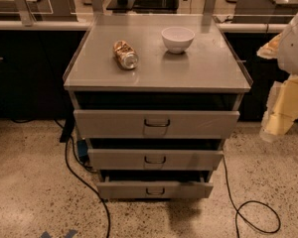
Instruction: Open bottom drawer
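The bottom drawer is the lowest and shortest of three grey drawer fronts on the metal cabinet, with a small dark loop handle at its middle. A dark gap shows above its front; its inside is hidden. My gripper, white and pale yellow, hangs at the right edge of the view. It is beside the cabinet's right side, higher than the cabinet top, well above and to the right of the bottom drawer's handle, and touches nothing.
The middle drawer and the tall top drawer sit above. On the cabinet top lie a tipped can and a white bowl. Black cables run over the speckled floor on both sides. Dark counters stand behind.
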You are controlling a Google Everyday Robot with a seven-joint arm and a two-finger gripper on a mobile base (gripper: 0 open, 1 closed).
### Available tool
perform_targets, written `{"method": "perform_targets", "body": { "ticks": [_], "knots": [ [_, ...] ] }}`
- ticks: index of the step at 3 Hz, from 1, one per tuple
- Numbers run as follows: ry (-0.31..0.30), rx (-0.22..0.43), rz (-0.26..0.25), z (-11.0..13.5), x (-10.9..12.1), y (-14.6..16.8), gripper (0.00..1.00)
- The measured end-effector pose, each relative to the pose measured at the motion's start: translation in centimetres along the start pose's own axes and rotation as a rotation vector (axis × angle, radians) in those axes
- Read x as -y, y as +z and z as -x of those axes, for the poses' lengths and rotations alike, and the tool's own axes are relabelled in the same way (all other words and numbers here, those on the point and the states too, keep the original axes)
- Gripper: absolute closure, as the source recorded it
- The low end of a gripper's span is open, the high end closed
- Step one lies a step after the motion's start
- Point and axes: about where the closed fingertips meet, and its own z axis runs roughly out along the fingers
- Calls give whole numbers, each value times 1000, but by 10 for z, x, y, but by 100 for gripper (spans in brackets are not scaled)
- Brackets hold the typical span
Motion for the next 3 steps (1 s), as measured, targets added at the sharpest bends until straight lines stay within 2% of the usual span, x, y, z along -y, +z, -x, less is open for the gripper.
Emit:
{"method": "perform_targets", "body": {
  "ticks": [1, 2, 3],
  "knots": [
    [0, 0, 0, 0, 0, 0, 0],
    [9, 18, 17, 1, -7, 27, 0],
    [11, 52, 80, -3, -18, 95, 0]
  ]
}}
